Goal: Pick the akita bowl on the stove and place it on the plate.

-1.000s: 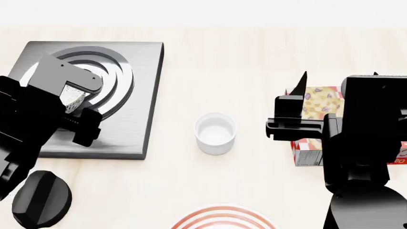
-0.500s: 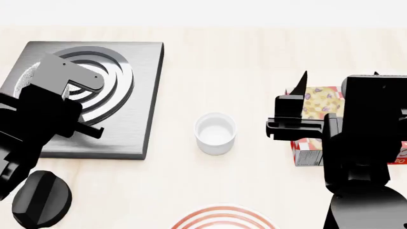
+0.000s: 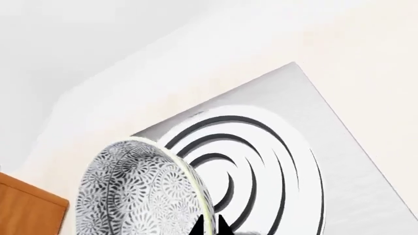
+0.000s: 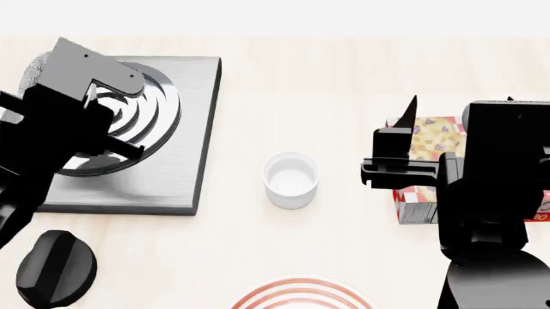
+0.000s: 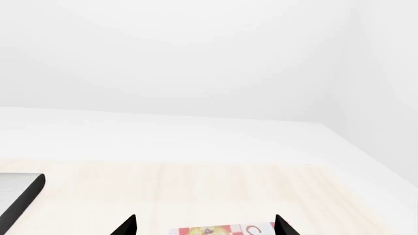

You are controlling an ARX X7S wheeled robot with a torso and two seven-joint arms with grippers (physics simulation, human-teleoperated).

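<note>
At 6 o'clock in the head view the plate (image 4: 303, 295) shows only its red-ringed far rim; the knob (image 4: 53, 269) sits at 8 o'clock. Nearer the middle stands a white cup (image 4: 290, 179), with a printed box (image 4: 427, 168) at 3 o'clock behind the right gripper (image 4: 404, 138), whose jaws stand apart on nothing. At 10 o'clock the left gripper (image 4: 82, 109) hangs over the stove (image 4: 180, 154). The bowl (image 3: 140, 191) appears in the left wrist view tipped on its side, its rim (image 3: 196, 188) meeting the dark fingertips (image 3: 210, 227), so the jaws seem closed on the rim (the contact itself is cut off by the frame edge). I judge it rigid, light, glazed and slippery, likely to chip if dropped; a pinch over the rim, one finger inside and one outside, suits it, kept level on the way to the plate
</note>
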